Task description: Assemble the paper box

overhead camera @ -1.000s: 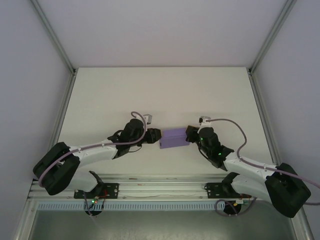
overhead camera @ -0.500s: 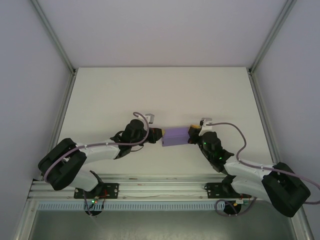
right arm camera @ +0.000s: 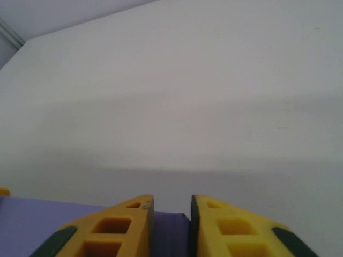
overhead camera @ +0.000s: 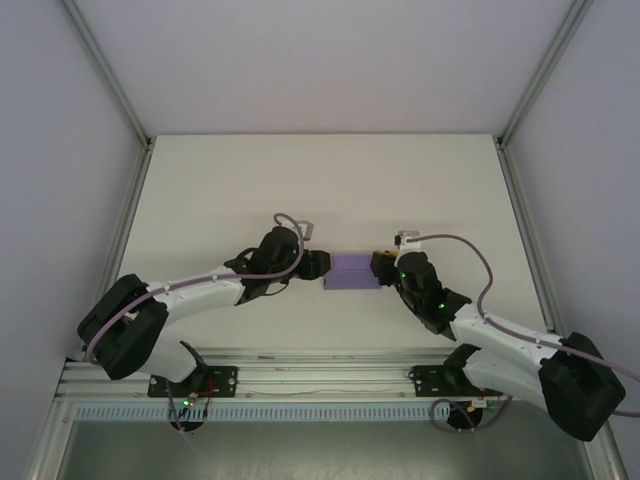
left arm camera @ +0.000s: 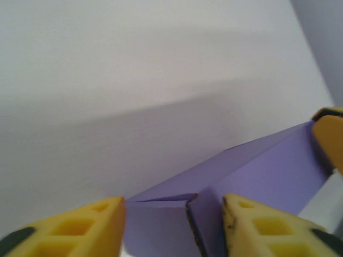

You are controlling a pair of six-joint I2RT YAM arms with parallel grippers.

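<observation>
Purple card, the paper box lies in the middle of the white counter, between both arms. The right tool is partly open and opening, letting go of its edge. The left tool straddles the other end; whether it presses, I cannot tell.

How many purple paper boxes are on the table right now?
1. The paper box is near the middle of the table, between the left pincer and the right pincer, one at each end. Another could only be hidden beneath the arms.
</observation>
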